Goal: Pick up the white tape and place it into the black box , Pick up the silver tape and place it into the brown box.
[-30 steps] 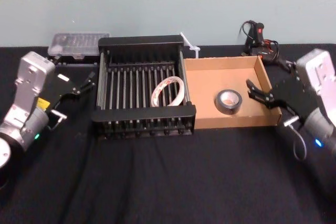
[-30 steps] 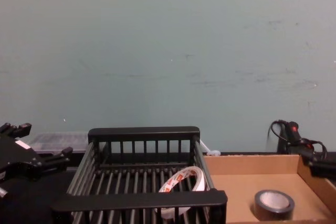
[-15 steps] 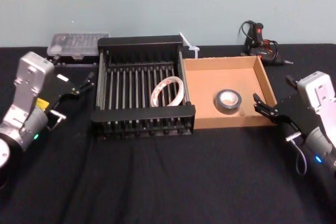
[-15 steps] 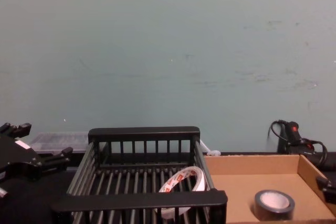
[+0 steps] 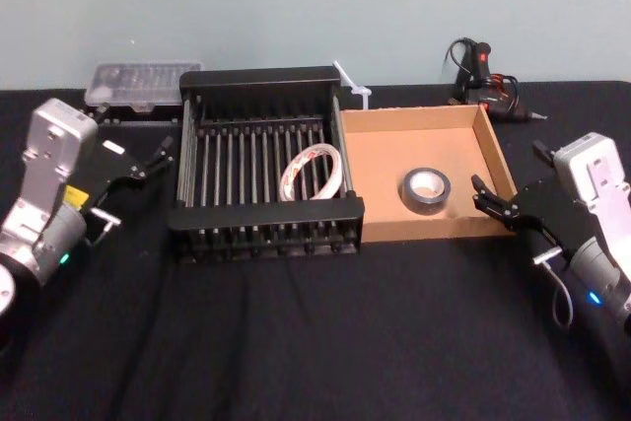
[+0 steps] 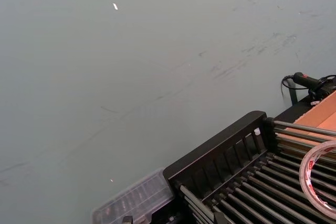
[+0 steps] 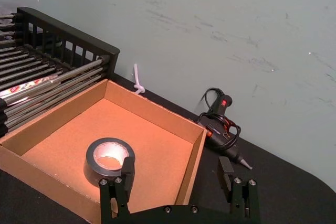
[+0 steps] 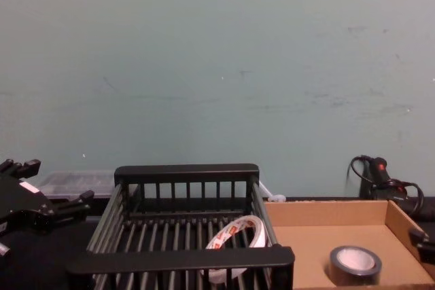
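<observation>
i'm seeing the white tape [image 5: 313, 174] leaning inside the black box [image 5: 261, 80], and the silver tape [image 5: 426, 187] lying in the brown box [image 5: 380, 160]. right claw [image 5: 490, 202] is hovering spread just outside the brown box's right wall, left claw [image 5: 158, 157] spread left of the black box, glue gun [image 5: 481, 71] lying behind.
</observation>
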Controlling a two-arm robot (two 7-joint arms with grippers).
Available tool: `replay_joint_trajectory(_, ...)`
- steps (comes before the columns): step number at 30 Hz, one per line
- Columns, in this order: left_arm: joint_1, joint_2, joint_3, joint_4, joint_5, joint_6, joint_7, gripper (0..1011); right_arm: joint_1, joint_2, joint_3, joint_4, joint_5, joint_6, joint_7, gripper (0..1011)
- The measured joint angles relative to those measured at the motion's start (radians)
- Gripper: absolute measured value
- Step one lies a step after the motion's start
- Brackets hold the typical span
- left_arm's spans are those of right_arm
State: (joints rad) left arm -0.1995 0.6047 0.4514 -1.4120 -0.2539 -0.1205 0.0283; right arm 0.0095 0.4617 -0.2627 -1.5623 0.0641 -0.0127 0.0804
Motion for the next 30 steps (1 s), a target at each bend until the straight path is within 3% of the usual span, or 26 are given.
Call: replay_joint_trajectory(30, 0.000, 0.000, 0.000, 0.000, 0.000, 0.000, 0.000, 1001, 0.002, 0.002, -0.002, -0.001, 0.004, 0.002, 0.003, 1002)
